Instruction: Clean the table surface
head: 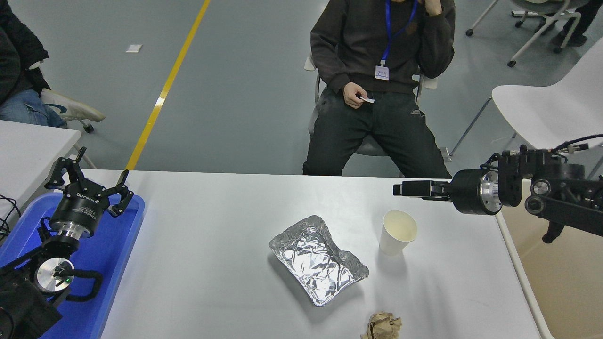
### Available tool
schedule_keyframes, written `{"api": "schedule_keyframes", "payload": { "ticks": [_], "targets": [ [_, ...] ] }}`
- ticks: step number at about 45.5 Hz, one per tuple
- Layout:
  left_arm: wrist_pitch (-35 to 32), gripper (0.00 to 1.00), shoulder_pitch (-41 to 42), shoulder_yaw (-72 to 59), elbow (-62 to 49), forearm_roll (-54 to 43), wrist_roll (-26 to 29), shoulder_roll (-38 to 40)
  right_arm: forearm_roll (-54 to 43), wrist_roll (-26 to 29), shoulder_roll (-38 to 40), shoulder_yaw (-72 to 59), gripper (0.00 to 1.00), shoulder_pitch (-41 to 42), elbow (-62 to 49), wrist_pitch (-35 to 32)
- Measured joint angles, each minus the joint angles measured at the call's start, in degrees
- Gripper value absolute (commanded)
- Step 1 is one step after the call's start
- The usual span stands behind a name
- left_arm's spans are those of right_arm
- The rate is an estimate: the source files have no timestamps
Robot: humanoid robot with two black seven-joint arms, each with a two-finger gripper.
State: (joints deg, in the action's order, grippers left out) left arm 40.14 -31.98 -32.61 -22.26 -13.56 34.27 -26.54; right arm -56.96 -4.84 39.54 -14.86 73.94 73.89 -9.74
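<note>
A white table (212, 263) is filling most of the near view, running from a blue tray at the left to its right edge near a tan surface.

At the far left, one blue tray (120, 245) is lying on the table's left end. One black left gripper (96, 181) is hanging over the tray, its fingers spread wide and holding nothing.

Three loose things are sitting on the table. Near the middle, one crumpled foil tray (318, 259) is lying flat, slanting from far left to near right. Just right of it, apart from it, one white paper cup (397, 232) is standing upright with its mouth open. At the near edge, between and below them, one brown paper ball (382, 326) is lying partly cut off by the frame.

One black right gripper (399, 189) is reaching in from the right edge, pointing left, level above the table just beyond the cup and not touching it. It is seen edge-on, so whether its fingers are spread or together cannot be told.

At the far side, one person (377, 84) is sitting facing the table; part of another is showing at the far left.
</note>
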Motion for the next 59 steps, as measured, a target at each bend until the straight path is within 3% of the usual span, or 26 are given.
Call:
{"api": "schedule_keyframes", "payload": {
  "ticks": [18,52,59],
  "targets": [
    [0.0,1.00,0.0,0.0,0.0,0.0,0.0,0.0,-1.0,6.7,-6.7,-4.8,0.98,0.9,-3.7,0.5],
    [0.0,1.00,0.0,0.0,-0.1,0.0,0.0,0.0,-1.2,7.7,-10.8,-7.4,0.98,-4.4,-11.6,3.2],
    [0.0,1.00,0.0,0.0,-0.1,0.0,0.0,0.0,-1.3,7.7,-11.4,-7.4,0.92,-5.5,-12.2,3.9]
  ]
}}
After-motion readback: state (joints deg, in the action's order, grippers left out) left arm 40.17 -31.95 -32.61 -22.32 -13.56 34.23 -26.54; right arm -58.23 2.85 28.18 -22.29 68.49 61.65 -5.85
